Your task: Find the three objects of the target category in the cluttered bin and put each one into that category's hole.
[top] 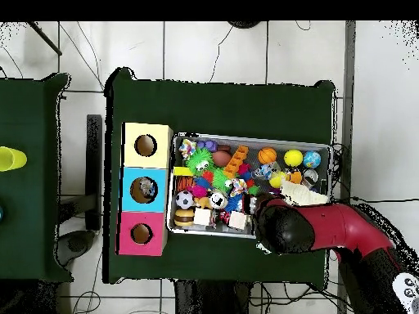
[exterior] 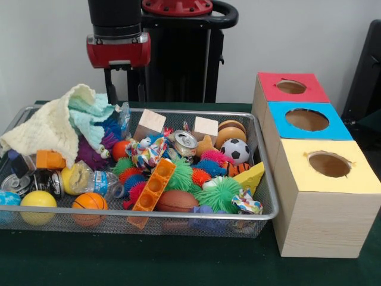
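The green-clothed tabletop (exterior: 178, 268) carries a wire-mesh bin (exterior: 265, 179) heaped with toys, so targets lie half buried. Beside it stand three wooden boxes with one hole each, red (exterior: 291, 86), blue (exterior: 307, 120) and yellow (exterior: 329, 164), apparently one per category. The red and black arm (top: 327, 229) hovers over the bin's robot-side edge; its end effector is visible, and I can tell it is wide open. Ball-like toys include one soccer ball (exterior: 237, 151) and one small basketball (exterior: 90, 202).

Arm (top: 327, 229) raised, wrist (exterior: 118, 50) up top — claw open.
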